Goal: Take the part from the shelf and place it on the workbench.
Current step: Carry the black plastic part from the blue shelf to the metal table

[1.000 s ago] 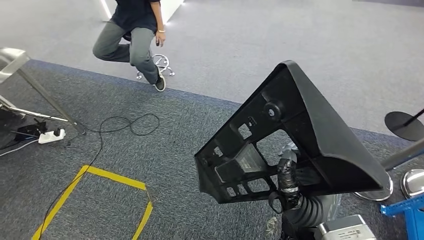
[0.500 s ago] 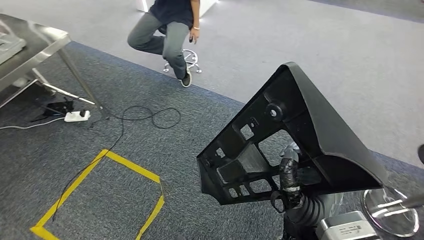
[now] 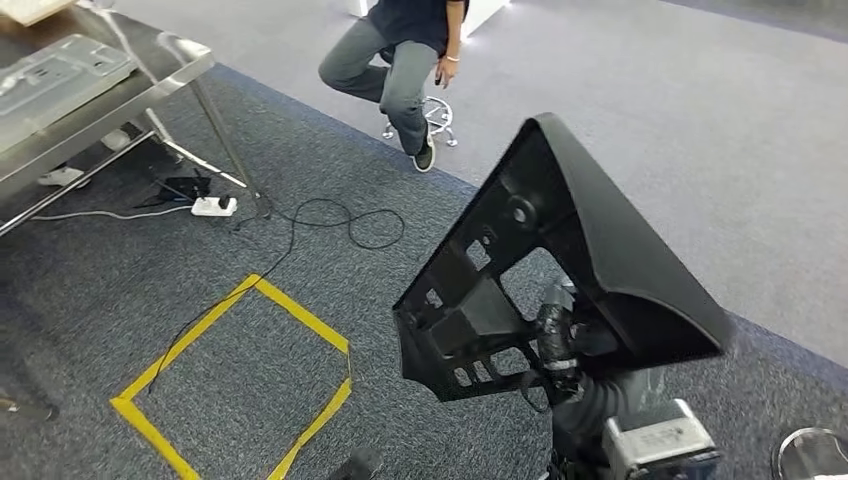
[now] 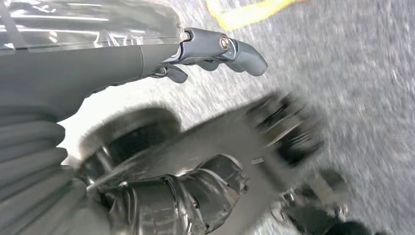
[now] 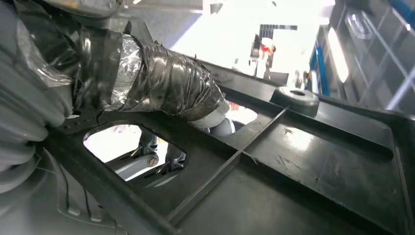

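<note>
Grey carpet spreads below you, with a yellow tape square (image 3: 240,380) on the floor, a seated person (image 3: 405,50) beyond it, and the steel worktop (image 3: 100,90) off to your far left. Your right hand (image 3: 556,340) grips the black part (image 3: 560,270) by its ribbed frame, thumb wrapped over a rib, holding it upright and tilted with its long axis rising away from you. Your left hand (image 4: 215,46) hangs over the floor holding nothing, fingers loosely apart; the worktop lies well left of the part, so judge the carry leftward.
</note>
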Controlling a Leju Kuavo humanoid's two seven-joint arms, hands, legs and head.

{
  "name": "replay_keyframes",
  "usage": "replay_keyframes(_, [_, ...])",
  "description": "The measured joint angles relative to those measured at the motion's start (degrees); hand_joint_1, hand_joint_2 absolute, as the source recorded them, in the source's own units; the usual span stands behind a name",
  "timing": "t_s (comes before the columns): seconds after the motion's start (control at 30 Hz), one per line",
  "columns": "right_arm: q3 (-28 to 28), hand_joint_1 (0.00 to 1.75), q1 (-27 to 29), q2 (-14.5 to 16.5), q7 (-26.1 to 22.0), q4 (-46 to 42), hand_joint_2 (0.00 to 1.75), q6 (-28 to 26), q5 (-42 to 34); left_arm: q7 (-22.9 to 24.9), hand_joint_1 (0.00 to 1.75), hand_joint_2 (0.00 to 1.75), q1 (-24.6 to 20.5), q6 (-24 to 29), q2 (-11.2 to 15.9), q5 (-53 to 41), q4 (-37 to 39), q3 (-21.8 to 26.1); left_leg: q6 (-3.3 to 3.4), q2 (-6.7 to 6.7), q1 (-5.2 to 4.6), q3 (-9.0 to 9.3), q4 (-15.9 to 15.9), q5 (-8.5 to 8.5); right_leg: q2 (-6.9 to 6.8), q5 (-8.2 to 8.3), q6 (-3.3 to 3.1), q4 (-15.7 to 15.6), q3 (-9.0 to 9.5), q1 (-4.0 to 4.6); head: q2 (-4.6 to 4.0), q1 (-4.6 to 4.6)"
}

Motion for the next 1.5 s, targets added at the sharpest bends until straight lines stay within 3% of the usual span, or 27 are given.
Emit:
replay_keyframes(0.07, [0.04, 1.41, -0.79, 0.10, 0.46, 0.37, 1.75, -0.01, 0.50, 7.67, 0.00, 1.75, -2.32, 0.26, -0.44, -5.30, -3.63, 0.08, 0.84, 2.04, -0.73, 3.21, -6.21, 1.98, -1.27, -0.30, 0.37, -0.08, 0.38, 0.27, 0.00, 0.06])
replay_keyframes(0.1, [0.05, 1.41, -1.01, 0.16, 0.56, 0.53, 1.75, 0.00, 0.70, 10.03, 0.00, 1.75, -3.11, -0.02, -0.55, -7.74, -5.38, 0.19, 1.19, 2.63, -1.08, 4.00, -7.76, 2.16, -1.75, -0.41, 0.63, -0.17, 0.53, 0.36, 0.00, 0.08])
replay_keyframes(0.17, [0.18, 1.41, -1.45, 0.40, 0.85, 0.86, 1.75, 0.13, 0.58, 11.62, 0.00, 1.75, -4.34, -1.07, -0.92, -11.15, -7.77, 0.49, 1.71, 2.04, -1.38, 4.13, -8.30, 2.11, -2.45, -0.44, 1.22, -0.50, 0.75, 0.45, 0.00, 0.08])
replay_keyframes(0.2, [0.34, 1.41, -1.96, 0.52, 1.01, 1.11, 1.75, 0.27, 0.19, 11.73, 0.00, 1.75, -5.25, -1.63, -1.28, -12.31, -8.42, 0.64, 2.01, 1.55, -1.24, 4.25, -8.66, 2.30, -2.11, -0.58, 1.52, -0.44, 0.75, 0.38, 0.00, 0.09])
replay_keyframes(0.27, [0.86, 1.41, -3.44, 0.67, 1.14, 1.69, 1.75, 0.49, -1.04, 11.70, 0.00, 1.75, -8.29, -2.48, -2.45, -13.39, -8.85, 1.11, 2.72, 0.43, -0.84, 4.62, -9.51, 2.79, 0.24, -2.02, 1.93, 2.04, -0.46, 0.20, 0.00, 0.15])
replay_keyframes(0.33, [1.44, 1.41, -4.89, 0.70, 1.16, 2.46, 1.75, 0.51, -2.33, 11.30, 0.00, 1.75, -11.73, -2.96, -4.04, -13.13, -8.66, 2.21, 3.18, -0.93, -0.65, 4.77, -9.79, 2.99, 2.84, -4.89, 2.13, 8.88, -4.06, 0.03, 0.00, 0.42])
replay_keyframes(0.37, [1.76, 1.41, -5.60, 0.70, 1.16, 2.93, 1.75, 0.49, -2.89, 10.93, 0.00, 1.75, -12.95, -3.11, -4.86, -12.74, -8.35, 2.91, 3.27, -1.64, -0.65, 4.79, -9.76, 3.00, 3.31, -5.89, 2.27, 12.43, -6.13, 0.03, 0.00, 0.56])
replay_keyframes(0.4, [2.12, 1.41, -6.33, 0.70, 1.16, 3.47, 1.75, 0.47, -3.32, 10.45, 0.00, 1.75, -13.83, -3.21, -5.62, -12.38, -7.88, 3.63, 3.28, -2.36, -0.63, 4.86, -9.71, 2.96, 3.55, -6.00, 2.46, 14.76, -7.72, -0.01, 0.00, 0.65])
replay_keyframes(0.43, [2.47, 1.41, -6.95, 0.71, 1.14, 3.95, 1.75, 0.45, -3.61, 10.01, 0.00, 1.75, -14.39, -3.30, -6.15, -12.03, -7.32, 4.24, 3.21, -3.04, -0.58, 4.93, -9.60, 2.89, 3.66, -4.99, 2.66, 15.01, -8.39, -0.11, 0.00, 0.66])
replay_keyframes(0.5, [3.07, 1.41, -7.76, 0.77, 1.07, 4.61, 1.75, 0.46, -4.32, 9.56, 0.00, 1.75, -15.02, -2.82, -6.87, -10.96, -6.32, 5.27, 2.85, -4.44, -0.34, 4.99, -9.02, 2.54, 4.10, -0.62, 3.09, 9.59, -6.74, -0.59, 0.00, 0.66])
replay_keyframes(0.57, [3.76, 1.41, -8.53, 0.92, 0.76, 5.25, 1.75, 0.63, -6.05, 9.77, 0.00, 1.75, -15.59, -1.37, -7.22, -8.43, -5.38, 6.54, 2.10, -5.78, -0.22, 4.51, -7.99, 1.95, 6.28, 1.86, 3.29, 3.46, -4.20, -1.18, 0.00, 0.73])
replay_keyframes(0.63, [5.07, 1.41, -9.39, 1.20, -0.12, 6.18, 1.75, 1.14, -8.96, 11.47, 0.00, 1.75, -16.29, 0.26, -7.17, -5.79, -3.86, 8.46, 1.19, -6.80, -0.07, 3.80, -7.46, 1.77, 7.77, 1.71, 2.77, 1.49, -3.33, -1.11, 0.00, 0.92])
replay_keyframes(0.7, [6.79, 1.41, -9.98, 1.46, -1.41, 7.20, 1.75, 1.96, -11.70, 15.15, 0.00, 1.75, -17.12, 1.25, -6.77, -4.88, -2.10, 10.09, 0.51, -7.31, 0.19, 3.30, -7.53, 1.97, 6.88, 1.85, 1.79, 1.15, -3.20, -0.92, 0.00, 1.03])
replay_keyframes(0.77, [8.12, 1.41, -10.40, 1.72, -2.51, 7.88, 1.75, 2.59, -13.14, 17.98, 0.00, 1.75, -18.28, 1.76, -6.27, -4.94, -0.86, 10.67, 0.05, -5.25, 0.10, 2.17, -5.69, 1.08, 5.53, 1.91, 1.03, 0.87, -2.92, -0.95, 0.00, 0.64])
replay_keyframes(0.83, [9.14, 1.41, -10.59, 2.03, -3.02, 8.15, 1.75, 2.79, -13.56, 18.72, 0.00, 1.75, -19.85, 1.98, -6.08, -4.94, 0.03, 10.81, -0.34, -2.31, -0.04, -0.85, 0.04, -1.50, 3.95, 1.71, 0.52, 0.79, -2.70, -0.70, 0.00, 0.25])
replay_keyframes(0.9, [10.16, 1.41, -10.64, 2.29, -3.12, 8.33, 1.75, 2.81, -13.61, 18.92, 0.00, 1.75, -21.40, 1.94, -6.09, -4.89, 0.83, 11.05, -0.54, -1.33, 0.04, -4.37, 6.18, -3.37, 2.37, 1.44, 0.17, 0.81, -2.57, -0.40, 0.00, 0.19])
replay_keyframes(0.93, [10.60, 1.41, -10.65, 2.39, -3.15, 8.42, 1.75, 2.85, -13.71, 18.98, 0.00, 1.75, -22.04, 1.85, -6.09, -4.85, 1.19, 11.25, -0.53, -1.16, 0.06, -5.06, 7.11, -3.02, 1.67, 1.28, 0.09, 0.83, -2.45, -0.31, 0.00, 0.18])
replay_keyframes(0.97, [10.96, 1.41, -10.70, 2.52, -3.21, 8.50, 1.75, 2.93, -13.92, 19.04, 0.00, 1.75, -22.62, 1.76, -6.08, -4.77, 1.50, 11.45, -0.43, -1.00, 0.07, -4.68, 6.01, -1.71, 1.06, 1.09, 0.06, 0.84, -2.25, -0.26, 0.00, 0.18])
replay_keyframes(1.07, [11.87, 1.41, -11.12, 3.16, -3.99, 8.70, 1.75, 3.73, -15.26, 19.14, 0.00, 1.75, -24.58, 1.65, -6.14, -3.81, 2.19, 11.80, 0.25, 1.29, -0.43, 0.31, -4.13, 3.12, -0.38, 0.42, 0.33, 0.80, -1.44, 0.03, 0.00, 0.17])
replay_keyframes(1.13, [12.44, 1.41, -11.47, 3.64, -4.79, 8.94, 1.75, 4.58, -16.20, 19.14, 0.00, 1.75, -26.04, 1.79, -6.27, -2.84, 2.63, 12.15, 0.89, 2.57, -1.11, 1.85, -7.34, 3.43, -1.19, 0.24, 0.82, 0.47, -1.14, 0.38, 0.00, 0.24])
replay_keyframes(1.17, [12.70, 1.41, -11.71, 3.85, -5.08, 9.11, 1.75, 4.98, -16.59, 19.14, 0.00, 1.75, -26.45, 1.98, -6.29, -2.51, 2.89, 12.44, 1.19, 2.35, -1.39, 1.98, -7.75, 3.33, -1.67, 0.20, 1.11, 0.25, -0.95, 0.56, 0.00, 0.29])
replay_keyframes(1.2, [12.93, 1.41, -12.14, 4.12, -5.35, 9.34, 1.75, 5.36, -16.99, 19.13, 0.00, 1.75, -25.78, 2.33, -6.26, -2.39, 3.17, 12.81, 1.58, 1.82, -1.29, 2.26, -8.15, 3.37, -2.03, 0.08, 1.44, -0.22, -0.76, 0.48, 0.00, 0.39])
replay_keyframes(1.27, [13.12, 1.41, -13.03, 4.55, -5.59, 10.47, 1.75, 5.13, -16.36, 18.60, 0.00, 1.75, -21.04, 3.28, -5.92, -2.47, 3.55, 13.41, 2.17, 1.04, -1.19, 3.85, -9.70, 3.45, -0.94, -0.87, 1.91, 0.38, -0.22, 0.23, 0.00, 0.43])
replay_keyframes(1.33, [12.41, 1.41, -11.80, 4.56, -5.41, 11.47, 1.75, 3.09, -12.77, 14.71, 0.00, 1.75, -12.20, 3.39, -5.19, -1.87, 3.76, 13.73, 2.78, 0.64, -1.11, 5.72, -10.98, 3.26, 1.56, -3.40, 2.03, 5.48, -1.81, 0.13, -0.01, 0.52])
replay_keyframes(1.4, [10.89, 1.41, -9.10, 3.82, -4.32, 11.32, 1.75, 0.86, -9.26, 6.69, 0.00, 1.75, -3.29, 2.60, -4.25, -0.81, 4.27, 13.87, 3.32, 0.02, -1.16, 6.31, -11.01, 2.77, 2.89, -5.57, 2.07, 12.36, -5.70, 0.24, -0.02, 0.68])
replay_keyframes(1.43, [10.22, 1.41, -8.16, 3.28, -3.65, 10.95, 1.75, 0.28, -8.46, 3.04, 0.00, 1.75, -0.38, 2.29, -3.88, -0.59, 4.52, 13.90, 3.50, -0.52, -1.19, 6.19, -10.71, 2.51, 3.15, -5.36, 2.10, 13.98, -7.21, 0.27, -0.01, 0.73])
replay_keyframes(1.5, [9.61, 1.41, -7.13, 2.56, -2.91, 10.11, 1.75, -0.03, -7.77, 0.72, 0.00, 1.75, 1.32, 1.77, -3.46, -0.44, 4.81, 13.90, 3.52, -2.27, -1.13, 5.84, -9.89, 2.04, 3.36, -1.94, 2.00, 11.17, -7.42, 0.21, 0.00, 0.80])
